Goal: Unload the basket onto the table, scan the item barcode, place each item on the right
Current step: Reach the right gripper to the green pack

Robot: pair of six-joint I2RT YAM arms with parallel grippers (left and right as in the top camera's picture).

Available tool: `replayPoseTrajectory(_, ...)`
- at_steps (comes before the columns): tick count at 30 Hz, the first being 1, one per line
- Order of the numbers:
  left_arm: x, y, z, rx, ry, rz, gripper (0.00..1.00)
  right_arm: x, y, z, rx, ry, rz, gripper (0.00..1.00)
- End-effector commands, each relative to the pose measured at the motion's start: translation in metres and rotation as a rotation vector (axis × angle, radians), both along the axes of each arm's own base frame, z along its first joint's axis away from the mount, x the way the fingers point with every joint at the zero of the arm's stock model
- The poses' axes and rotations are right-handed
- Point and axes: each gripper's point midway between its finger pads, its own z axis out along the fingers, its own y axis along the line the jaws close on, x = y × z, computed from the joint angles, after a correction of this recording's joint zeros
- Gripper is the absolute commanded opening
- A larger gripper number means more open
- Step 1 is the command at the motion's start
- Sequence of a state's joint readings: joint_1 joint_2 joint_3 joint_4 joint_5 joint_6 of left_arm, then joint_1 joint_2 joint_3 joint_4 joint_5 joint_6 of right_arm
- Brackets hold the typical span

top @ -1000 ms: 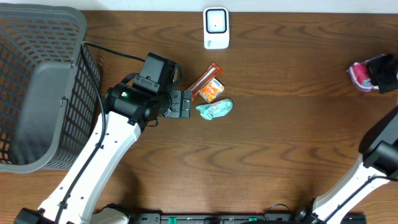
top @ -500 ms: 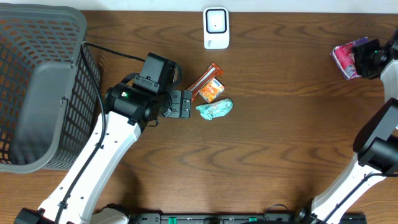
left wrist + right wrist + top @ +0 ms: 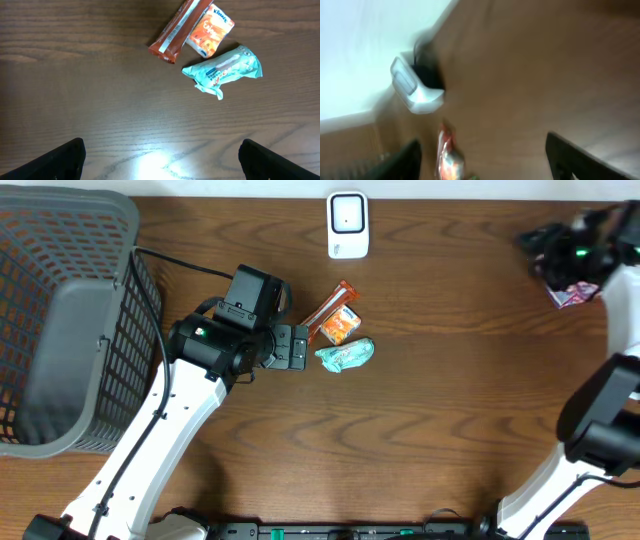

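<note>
A basket point(image 3: 60, 330) stood at the left end of the table point(image 3: 450, 410). The scanner point(image 3: 348, 225) stood at the back edge, near the middle. In front of it lay 3 items close together: a snack bar point(image 3: 330, 305), a tissue pack point(image 3: 342, 327) touching its right side, and a crumpled packet point(image 3: 346, 356) just in front of both. The left gripper point(image 3: 303, 347) hung just left of them. A small pouch point(image 3: 570, 295) lay far right, well apart.

left arm point(image 3: 150, 450): white links, black joints, green light
right arm point(image 3: 598, 420): white, black joints
left gripper point(image 3: 160, 150): black
</note>
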State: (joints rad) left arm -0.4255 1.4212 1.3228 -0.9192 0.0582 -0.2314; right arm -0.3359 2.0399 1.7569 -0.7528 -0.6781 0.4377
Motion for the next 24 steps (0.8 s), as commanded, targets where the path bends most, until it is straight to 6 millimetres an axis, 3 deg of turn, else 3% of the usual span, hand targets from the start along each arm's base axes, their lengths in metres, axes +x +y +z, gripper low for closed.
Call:
replayPoseTrajectory(1,0.0,0.001,0.0,-0.002,0.005,0.0,0.98,-0.022,0.078,-0.004,-0.064,-0.031,0.336,0.82)
replayPoseTrajectory(2,0.0,0.001,0.0,-0.002,0.005,0.0,0.98,-0.031,0.094,-0.01,-0.075,-0.011,0.394,0.99)
replayPoseTrajectory(11,0.0,0.001,0.0,-0.002,0.005,0.0,0.98,-0.099,0.2,-0.078,-0.279,0.222,0.684,0.99)
replayPoseTrajectory(15,0.0,0.001,0.0,-0.002,0.005,0.0,0.98,-0.122,0.236,-0.087,-0.281,0.247,0.77,0.99)
replayPoseTrajectory(21,0.0,0.001,0.0,-0.002,0.005,0.0,0.98,-0.132,0.266,-0.087,-0.308,0.216,0.843,0.99)
replayPoseTrajectory(24,0.0,0.001,0.0,-0.002,0.005,0.0,0.98,-0.135,0.272,-0.09,-0.314,0.28,0.758,0.99)
